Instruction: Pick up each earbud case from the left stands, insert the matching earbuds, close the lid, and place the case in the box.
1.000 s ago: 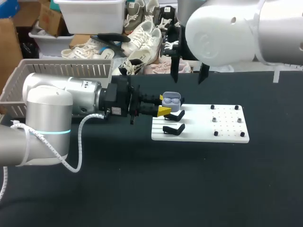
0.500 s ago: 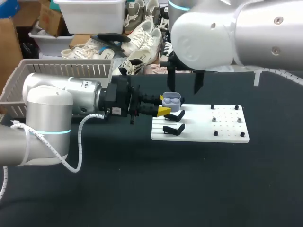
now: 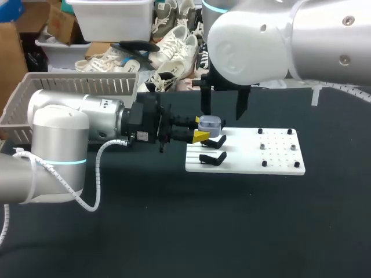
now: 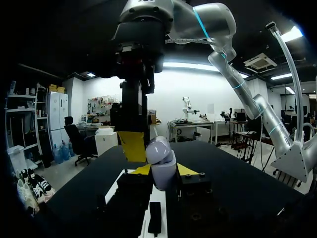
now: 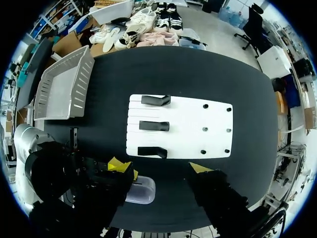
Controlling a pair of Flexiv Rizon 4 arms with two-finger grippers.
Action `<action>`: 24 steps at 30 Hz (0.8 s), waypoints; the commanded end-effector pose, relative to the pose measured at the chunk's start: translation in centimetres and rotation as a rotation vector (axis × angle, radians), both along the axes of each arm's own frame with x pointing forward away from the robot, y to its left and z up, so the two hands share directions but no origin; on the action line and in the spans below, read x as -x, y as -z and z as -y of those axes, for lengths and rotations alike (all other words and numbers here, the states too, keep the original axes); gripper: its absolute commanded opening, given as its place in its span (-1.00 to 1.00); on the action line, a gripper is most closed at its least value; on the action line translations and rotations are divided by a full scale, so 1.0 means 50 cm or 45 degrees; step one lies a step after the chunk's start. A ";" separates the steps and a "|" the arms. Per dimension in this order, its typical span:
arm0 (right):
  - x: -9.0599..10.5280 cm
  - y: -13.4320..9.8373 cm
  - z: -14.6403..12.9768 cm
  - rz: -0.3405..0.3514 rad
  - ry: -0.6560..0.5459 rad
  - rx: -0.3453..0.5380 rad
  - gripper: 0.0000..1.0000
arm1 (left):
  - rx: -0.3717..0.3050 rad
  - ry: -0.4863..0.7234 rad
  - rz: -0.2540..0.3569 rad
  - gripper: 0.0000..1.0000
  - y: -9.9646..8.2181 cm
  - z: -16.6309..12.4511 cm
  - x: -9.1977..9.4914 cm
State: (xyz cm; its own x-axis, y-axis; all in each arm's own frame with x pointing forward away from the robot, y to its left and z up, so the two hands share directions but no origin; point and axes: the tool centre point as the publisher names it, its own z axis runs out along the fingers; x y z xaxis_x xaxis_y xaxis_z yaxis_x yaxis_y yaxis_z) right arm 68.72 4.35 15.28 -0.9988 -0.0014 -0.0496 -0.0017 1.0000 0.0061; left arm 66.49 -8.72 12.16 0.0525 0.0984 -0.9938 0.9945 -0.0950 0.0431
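A pale lilac earbud case (image 3: 209, 123) hangs above the left end of the white board (image 3: 278, 159), with my left gripper (image 3: 201, 128) shut on its lower half. In the left wrist view the case (image 4: 161, 159) sits between the yellow tips of the left gripper (image 4: 162, 171), its lid only partly closed. My right gripper (image 3: 225, 112) hangs open just above it, one finger (image 4: 132, 145) against the lid's side. From the right wrist, the case (image 5: 140, 190) lies beside one finger of the right gripper (image 5: 159, 167). Three black stands (image 5: 154, 125) on the board stand bare.
A grey slatted basket (image 3: 75, 87) stands at the table's back left, behind my left arm. The board's right half carries small black and grey pegs (image 3: 277, 147). Bare black tabletop lies in front of the board.
My right arm has come leftward and lower over the case. The case's lid, open with the earbuds showing before, is now partly lowered. My left arm has kept still.
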 end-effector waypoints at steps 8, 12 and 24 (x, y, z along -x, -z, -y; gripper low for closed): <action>0.003 -0.047 0.042 0.130 0.059 -0.038 0.36 | 0.000 -0.006 0.002 -1.00 0.000 0.002 0.001; 0.002 -0.088 0.072 0.225 0.052 -0.086 0.51 | 0.000 -0.006 0.002 -1.00 0.000 0.002 0.001; 0.038 -0.143 0.094 0.383 -0.114 -0.177 1.00 | -0.031 -0.138 0.040 -1.00 -0.029 -0.075 -0.021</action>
